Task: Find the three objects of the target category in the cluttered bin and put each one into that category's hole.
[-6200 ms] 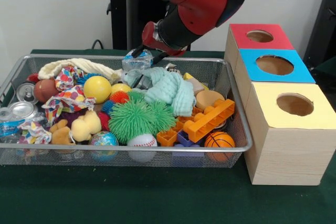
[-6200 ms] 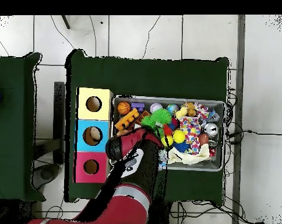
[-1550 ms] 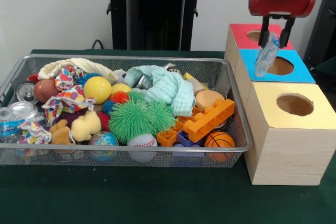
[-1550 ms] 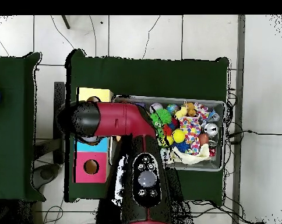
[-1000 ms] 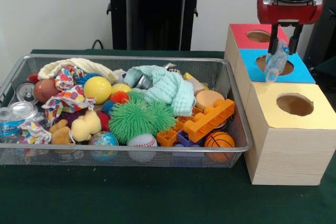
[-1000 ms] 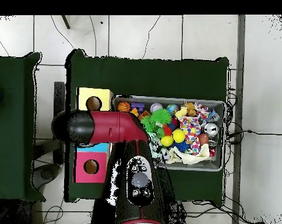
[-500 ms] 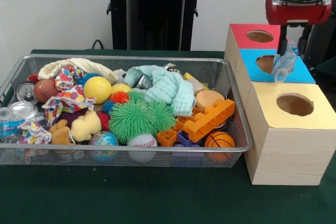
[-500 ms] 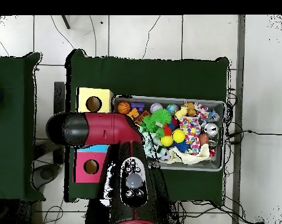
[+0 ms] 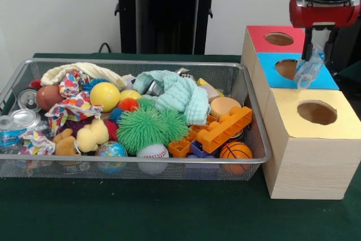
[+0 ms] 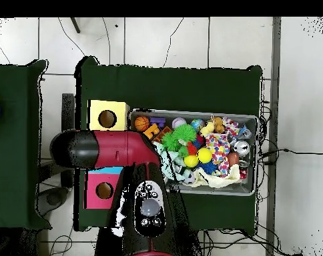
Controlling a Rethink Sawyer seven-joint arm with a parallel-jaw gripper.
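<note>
My gripper (image 9: 316, 55) hangs above the right side of the blue panel (image 9: 324, 80) of the pale wooden box. It is shut on a crumpled see-through water bottle (image 9: 308, 71), which dangles just right of the blue-panel hole (image 9: 289, 69). The wire mesh bin (image 9: 141, 161) sits left of the box, full of toys. A second bottle with a blue-and-white label (image 9: 7, 135) lies at the bin's left end. A third bottle does not show. In the overhead view my arm (image 10: 104, 148) covers the blue panel and the gripper.
The red-panel hole (image 9: 279, 39) lies behind the blue one, the yellow-panel hole (image 9: 317, 112) in front. Silver cans (image 9: 25, 111) lie at the bin's left end. A green spiky ball (image 9: 148, 128), orange bricks (image 9: 225, 128), a teal cloth (image 9: 180, 94) and balls fill the bin.
The gripper carried the bottle from the back of the bin to the box, then drifted right across the blue panel, past the hole. The bin's contents have not moved.
</note>
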